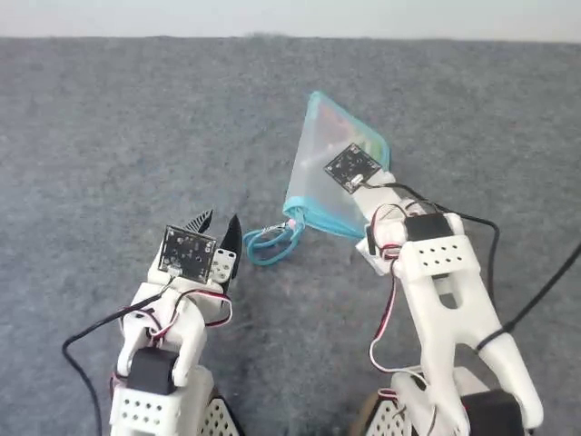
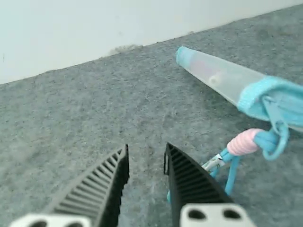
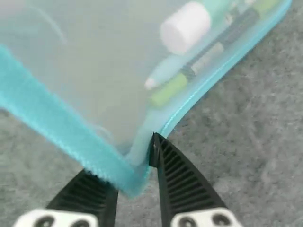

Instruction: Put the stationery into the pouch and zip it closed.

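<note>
- Translucent plastic pouch with turquoise fabric trim [image 1: 327,173] rests on the grey felt-like cover [image 1: 136,127], 1 corner pinched in the right gripper [image 3: 130,161].
- Inside: 1 white cylinder [image 3: 185,26], seemingly 2 slim pens [image 3: 189,71].
- Left gripper [image 2: 147,149]: ribbed black fingers [image 2: 189,184] parted, empty, beside the looped blue cord [image 1: 270,243].

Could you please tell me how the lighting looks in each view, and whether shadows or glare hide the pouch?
High view: soft, even light, faint shadows on the table, no glare on the pouch. Left wrist view: bright wall behind, table evenly lit. Right wrist view: light passes through the translucent pouch, so the stationery inside stays visible.
</note>
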`<state>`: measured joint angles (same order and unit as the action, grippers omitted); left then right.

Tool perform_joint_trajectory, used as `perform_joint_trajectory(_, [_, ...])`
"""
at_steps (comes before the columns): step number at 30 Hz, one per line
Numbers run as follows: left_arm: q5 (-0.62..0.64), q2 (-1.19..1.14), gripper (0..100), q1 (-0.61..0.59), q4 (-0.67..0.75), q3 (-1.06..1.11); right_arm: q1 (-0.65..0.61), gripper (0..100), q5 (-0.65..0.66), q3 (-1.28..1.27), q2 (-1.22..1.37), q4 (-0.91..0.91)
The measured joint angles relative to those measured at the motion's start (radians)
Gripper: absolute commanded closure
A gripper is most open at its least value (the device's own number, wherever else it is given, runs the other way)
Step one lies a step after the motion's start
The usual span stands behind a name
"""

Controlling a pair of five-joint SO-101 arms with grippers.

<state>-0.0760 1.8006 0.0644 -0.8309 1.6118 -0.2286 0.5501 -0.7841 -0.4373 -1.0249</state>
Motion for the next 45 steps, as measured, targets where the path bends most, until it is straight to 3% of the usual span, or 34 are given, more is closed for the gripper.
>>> perform_joint_trajectory(4, [0.009, 0.000, 87, -0.006, 0.000, 0.000, -0.051, 97.4, -0.005, 0.000, 0.000, -0.035])
perform_joint_trajectory(11, [0.009, 0.000, 87, -0.123, 0.025, 0.000, -0.089, 78.4, -0.074, -0.003, 0.002, -0.061])
perform_joint_trajectory(21, [0.011, 0.000, 87, -0.141, 0.026, 0.000, -0.087, 78.2, -0.140, -0.005, -0.018, -0.068])
perform_joint_trajectory(29, [0.011, 0.000, 87, -0.141, 0.026, 0.000, -0.087, 67.7, -0.189, -0.006, -0.272, -0.144])
perform_joint_trajectory(45, [0.011, 0.000, 87, -0.138, 0.081, 0.048, -0.084, 67.5, -0.190, -0.206, -0.595, -0.140])
